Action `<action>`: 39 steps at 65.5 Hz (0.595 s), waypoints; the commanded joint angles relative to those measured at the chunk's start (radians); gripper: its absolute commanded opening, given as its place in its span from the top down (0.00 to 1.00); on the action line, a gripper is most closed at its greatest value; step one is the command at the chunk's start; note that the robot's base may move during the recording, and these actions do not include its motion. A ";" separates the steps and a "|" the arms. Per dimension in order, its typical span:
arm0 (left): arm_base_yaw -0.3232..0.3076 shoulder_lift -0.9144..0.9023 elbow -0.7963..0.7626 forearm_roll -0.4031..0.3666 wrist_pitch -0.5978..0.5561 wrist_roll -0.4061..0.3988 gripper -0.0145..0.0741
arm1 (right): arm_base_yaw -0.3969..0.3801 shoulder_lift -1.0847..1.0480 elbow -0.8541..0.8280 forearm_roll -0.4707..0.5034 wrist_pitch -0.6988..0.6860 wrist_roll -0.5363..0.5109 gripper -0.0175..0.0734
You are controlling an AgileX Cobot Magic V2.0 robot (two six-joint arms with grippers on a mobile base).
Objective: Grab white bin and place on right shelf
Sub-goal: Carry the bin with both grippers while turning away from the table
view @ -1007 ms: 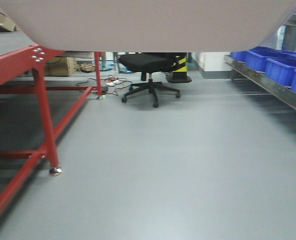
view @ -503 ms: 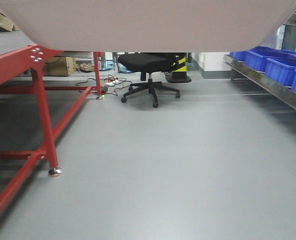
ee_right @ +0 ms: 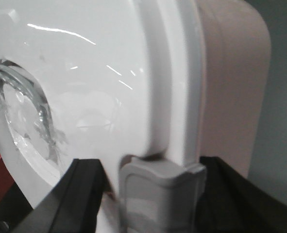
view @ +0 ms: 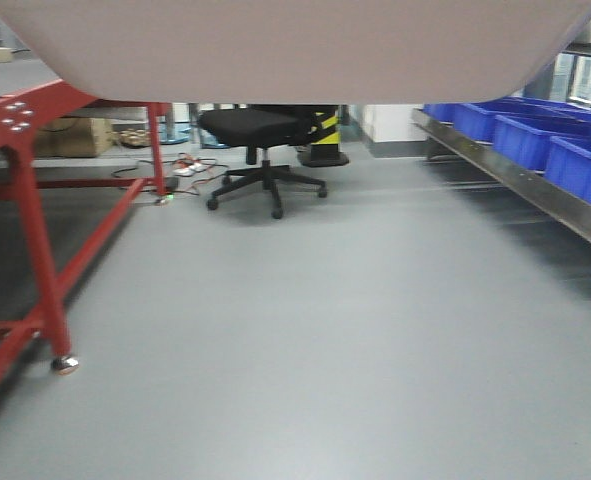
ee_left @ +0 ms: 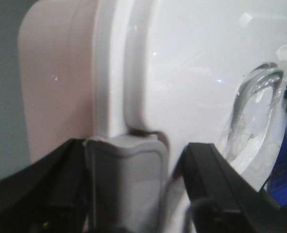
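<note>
Aloft over the floor (view: pixel 325 330): white bin (view: pixel 295 45). The left gripper (ee_left: pixel 126 167) and right gripper (ee_right: pixel 158 189) each pinch its rim, apparently firm; far fingers hidden. To the right, the right shelf (view: pixel 520 178) carries blue bins (view: pixel 535 135). Approach slowly, bin level, grippers in step.
</note>
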 commanded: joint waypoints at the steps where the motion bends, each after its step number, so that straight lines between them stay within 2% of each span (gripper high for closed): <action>1: -0.027 -0.023 -0.037 -0.221 0.173 0.004 0.54 | 0.017 -0.018 -0.039 0.237 0.105 -0.008 0.35; 39: -0.027 -0.023 -0.037 -0.221 0.173 0.004 0.54 | 0.017 -0.018 -0.039 0.237 0.105 -0.008 0.35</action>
